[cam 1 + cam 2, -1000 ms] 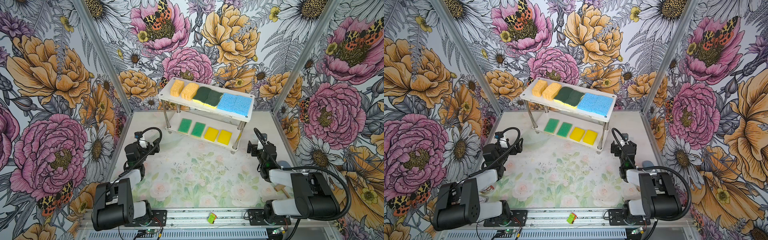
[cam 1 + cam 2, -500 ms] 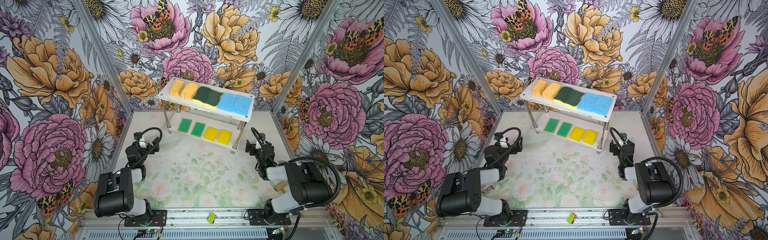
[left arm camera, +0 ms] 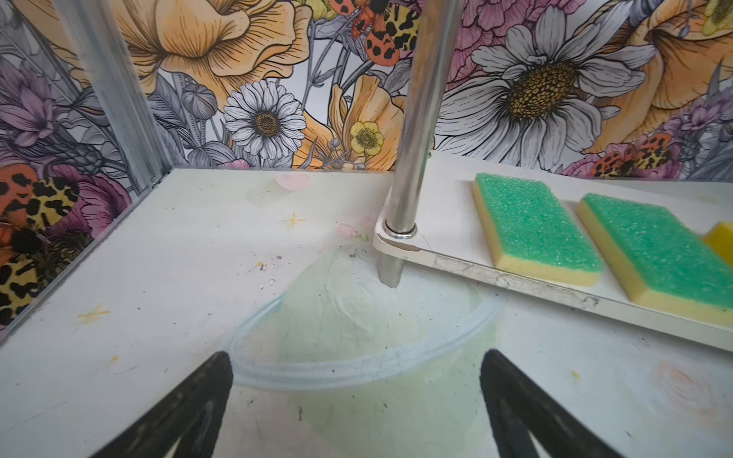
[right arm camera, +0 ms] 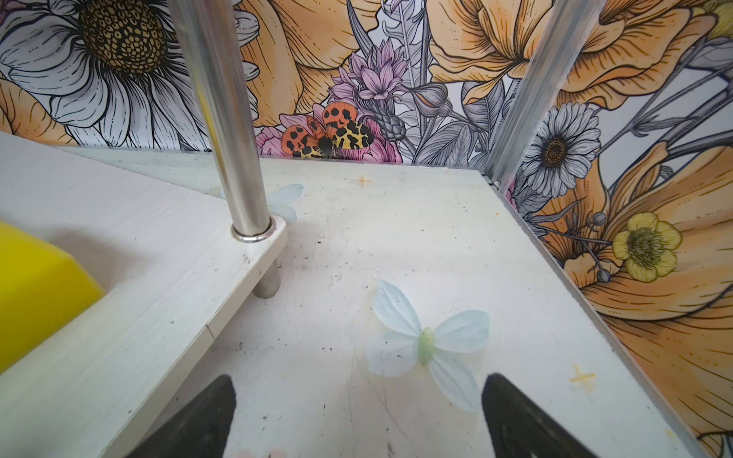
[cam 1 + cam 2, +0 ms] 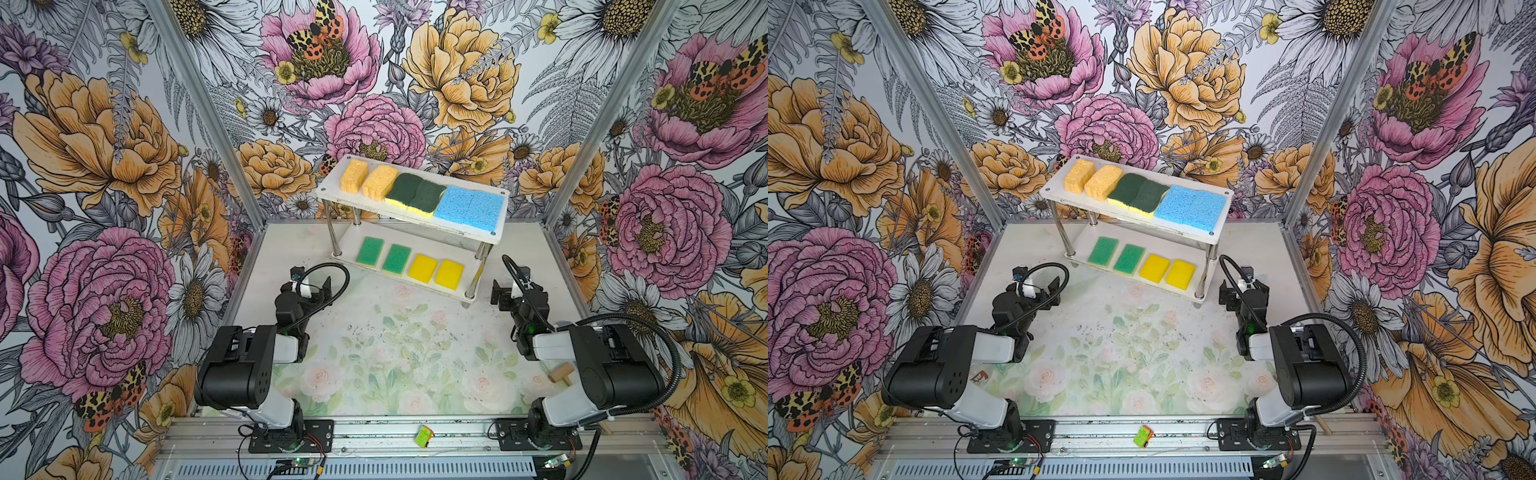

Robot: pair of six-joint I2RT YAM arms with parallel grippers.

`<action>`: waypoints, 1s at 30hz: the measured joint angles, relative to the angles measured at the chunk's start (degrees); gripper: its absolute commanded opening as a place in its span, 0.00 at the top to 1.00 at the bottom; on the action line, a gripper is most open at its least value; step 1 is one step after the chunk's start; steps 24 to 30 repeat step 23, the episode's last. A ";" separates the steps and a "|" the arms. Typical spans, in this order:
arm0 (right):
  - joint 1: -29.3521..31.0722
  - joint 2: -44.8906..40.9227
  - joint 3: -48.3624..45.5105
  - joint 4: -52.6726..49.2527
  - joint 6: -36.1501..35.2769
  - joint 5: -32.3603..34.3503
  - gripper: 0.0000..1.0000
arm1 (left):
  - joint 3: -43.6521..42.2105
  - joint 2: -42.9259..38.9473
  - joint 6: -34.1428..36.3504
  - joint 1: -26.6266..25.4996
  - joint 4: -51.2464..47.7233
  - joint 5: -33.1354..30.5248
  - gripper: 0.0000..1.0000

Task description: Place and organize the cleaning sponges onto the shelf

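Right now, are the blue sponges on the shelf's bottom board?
No, the blue sponges lie on the shelf's top board, at its right end.

In both top views the shelf hides the back of its own lower board under the upper one. The left wrist view crops a plain yellow sponge and the fingers of the left claw; the right wrist view crops a second yellow sponge and the right claw. A wooden mallet sits partly behind the right arm. A green-and-orange item on the front rail is too small to identify.
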 measured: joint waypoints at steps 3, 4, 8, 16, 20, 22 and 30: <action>0.00 0.00 0.00 0.00 0.00 0.00 0.01 | 0.00 0.00 0.35 -0.17 -0.02 -2.56 0.01; 0.00 0.00 0.00 0.00 0.00 0.00 0.02 | 0.00 0.00 0.61 -0.26 -0.02 -3.17 0.01; 0.00 0.00 0.04 0.00 0.00 0.00 0.02 | 0.22 0.00 1.11 -0.66 -0.44 -5.18 0.01; 0.00 0.00 0.09 0.00 0.20 0.00 0.03 | 1.64 0.00 1.16 -0.70 -1.90 -6.45 0.01; 0.00 0.00 0.09 0.00 0.22 0.00 0.03 | 1.73 0.00 1.14 -0.33 -2.75 -6.16 0.01; 0.00 0.00 0.09 0.00 0.20 0.00 0.03 | 1.90 0.00 1.11 0.22 -3.04 -5.73 0.01; 0.00 0.00 0.09 0.00 0.20 0.00 0.03 | 1.97 0.00 1.11 0.39 -3.10 -5.62 0.01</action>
